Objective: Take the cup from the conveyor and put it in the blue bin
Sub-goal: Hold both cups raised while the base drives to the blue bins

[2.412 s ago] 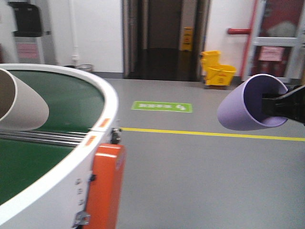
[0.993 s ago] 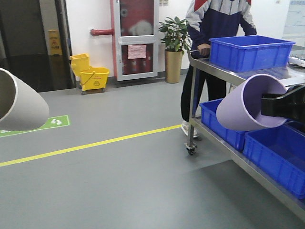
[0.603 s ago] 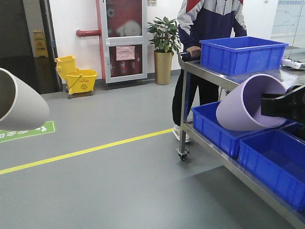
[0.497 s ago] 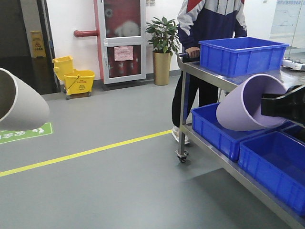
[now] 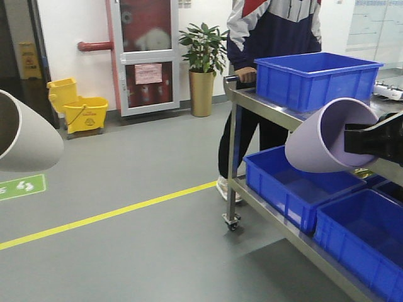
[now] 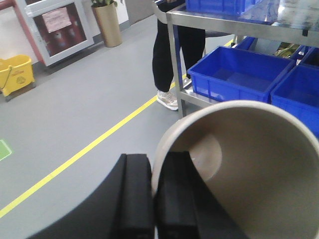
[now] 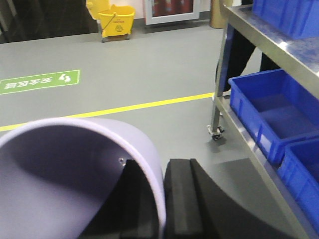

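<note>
My left gripper (image 6: 154,159) is shut on the rim of a beige cup (image 6: 249,169), one finger inside and one outside. That beige cup (image 5: 25,135) hangs tilted at the left edge of the front view. My right gripper (image 7: 158,165) is shut the same way on the rim of a purple cup (image 7: 60,174). In the front view the purple cup (image 5: 321,138) hangs tilted in front of a steel cart (image 5: 271,104). Blue bins sit on the cart: one on top (image 5: 315,78), others on the lower shelf (image 5: 296,185). I cannot tell which one is the task's bin. The conveyor is out of view.
A person (image 5: 271,31) stands behind the cart, a hand on its handle. A yellow mop bucket (image 5: 79,110) and a potted plant (image 5: 203,56) stand by the far wall. A yellow line (image 5: 113,214) crosses the grey floor.
The view has swung away from the conveyor to the cart, which now sits nearer and further left. Both cups stay held in the same pose.
</note>
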Controlling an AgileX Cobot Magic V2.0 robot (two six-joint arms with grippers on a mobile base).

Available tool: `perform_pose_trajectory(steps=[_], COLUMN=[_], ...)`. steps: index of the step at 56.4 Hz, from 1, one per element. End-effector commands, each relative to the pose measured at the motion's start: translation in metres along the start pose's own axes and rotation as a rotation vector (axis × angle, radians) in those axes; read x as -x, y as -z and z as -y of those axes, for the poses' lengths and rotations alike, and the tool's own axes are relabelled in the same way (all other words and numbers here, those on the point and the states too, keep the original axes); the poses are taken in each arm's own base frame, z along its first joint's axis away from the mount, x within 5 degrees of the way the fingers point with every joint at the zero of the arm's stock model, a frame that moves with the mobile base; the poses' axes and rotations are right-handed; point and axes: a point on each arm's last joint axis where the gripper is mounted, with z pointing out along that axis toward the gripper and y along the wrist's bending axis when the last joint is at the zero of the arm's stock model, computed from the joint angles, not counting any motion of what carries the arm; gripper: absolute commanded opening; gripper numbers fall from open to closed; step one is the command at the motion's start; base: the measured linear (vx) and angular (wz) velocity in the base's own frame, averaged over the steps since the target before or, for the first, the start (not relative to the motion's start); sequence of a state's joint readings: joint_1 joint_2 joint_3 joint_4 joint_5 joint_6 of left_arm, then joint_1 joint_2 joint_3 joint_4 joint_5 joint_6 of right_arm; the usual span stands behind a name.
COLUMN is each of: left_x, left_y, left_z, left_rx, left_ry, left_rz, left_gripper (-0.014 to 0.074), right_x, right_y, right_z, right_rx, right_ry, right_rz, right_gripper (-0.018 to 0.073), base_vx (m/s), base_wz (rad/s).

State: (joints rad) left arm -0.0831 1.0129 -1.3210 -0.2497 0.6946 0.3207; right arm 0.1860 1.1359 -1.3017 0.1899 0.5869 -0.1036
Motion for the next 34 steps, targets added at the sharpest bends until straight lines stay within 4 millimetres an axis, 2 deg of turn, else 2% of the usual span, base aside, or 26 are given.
perform_pose_trajectory(steps=[1,18,34], left_x=[0.0178,0.0178,0.0178], left_y=[0.0116,0.0116,0.0116], left_z=[0.0006,0.0006,0.0006], left_rx=[0.012,0.012,0.012], left_ry=[0.011,0.011,0.011], left_rz=[0.128,0.128,0.128], left_gripper=[0.0003,0.0003,0.0003], right_x=[0.0202,0.0202,0.0202], right_y=[0.0151,0.0151,0.0151], right_z=[-0.0015,-0.0015,-0.0015], right_rx=[-0.005,-0.005,-0.005], right_ry=[0.005,0.005,0.005], right_rz=[0.146,0.146,0.146], right_gripper=[-0.001,-0.001,-0.001], base_vx=[0.37,0.38,0.37], base_wz=[-0.23,-0.36,-0.65])
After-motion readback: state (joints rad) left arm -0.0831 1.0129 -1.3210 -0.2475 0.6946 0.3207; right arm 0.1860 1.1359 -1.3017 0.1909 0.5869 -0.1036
